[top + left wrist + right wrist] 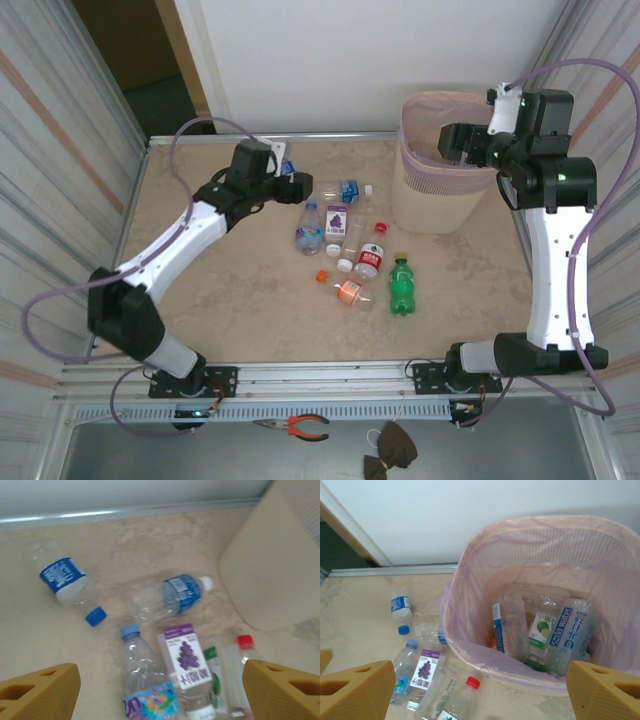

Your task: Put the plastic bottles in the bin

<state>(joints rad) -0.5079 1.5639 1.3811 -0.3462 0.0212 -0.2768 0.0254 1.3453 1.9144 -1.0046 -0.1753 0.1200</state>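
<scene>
Beige tabletop [125, 545] looks blurred, with the bin [280, 565] cut off.

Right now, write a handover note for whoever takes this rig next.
Left pincer: open, empty, beside the loose bottles on the table.
Right pincer: open, empty, over the bin.
Done: several bottles in the bin.
To do: about eight bottles lie on the table left of the bin, the green one closest to the right arm's base.
</scene>
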